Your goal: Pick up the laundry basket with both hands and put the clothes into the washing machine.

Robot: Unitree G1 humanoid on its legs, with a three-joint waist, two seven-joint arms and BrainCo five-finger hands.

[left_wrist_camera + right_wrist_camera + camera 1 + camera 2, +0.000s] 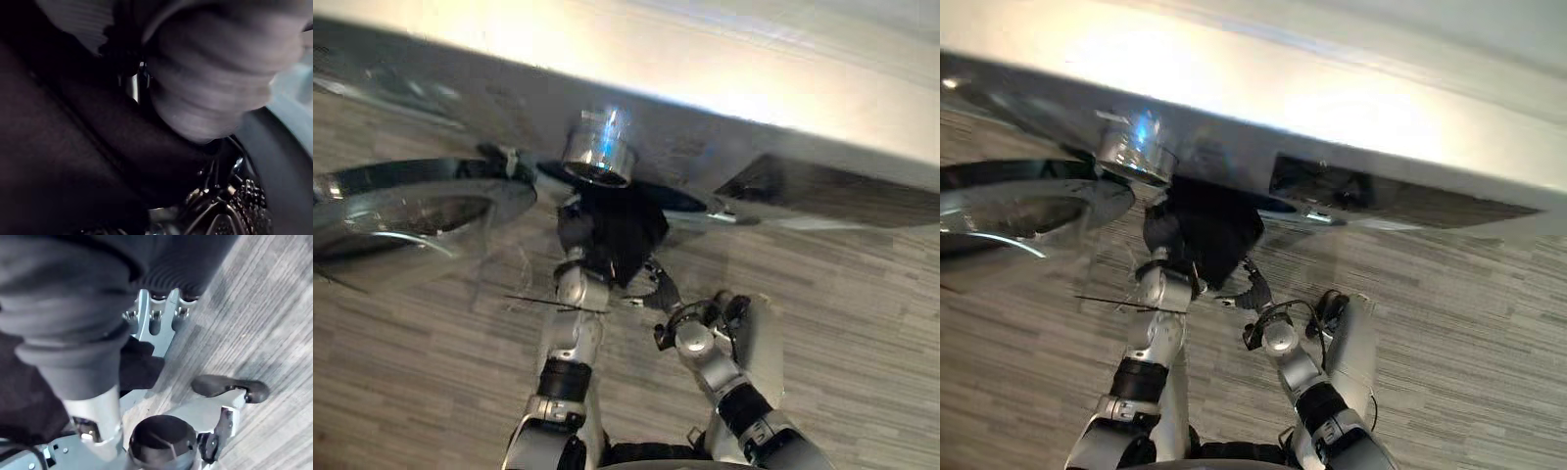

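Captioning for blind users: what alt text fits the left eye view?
The robot's left hand reaches into dark clothes bunched at the washing machine opening, right hand just below. The round door stands open to the left.

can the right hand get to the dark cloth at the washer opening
Probably yes: the right hand sits right beside the dark cloth hanging from the left hand, and nothing lies between them.
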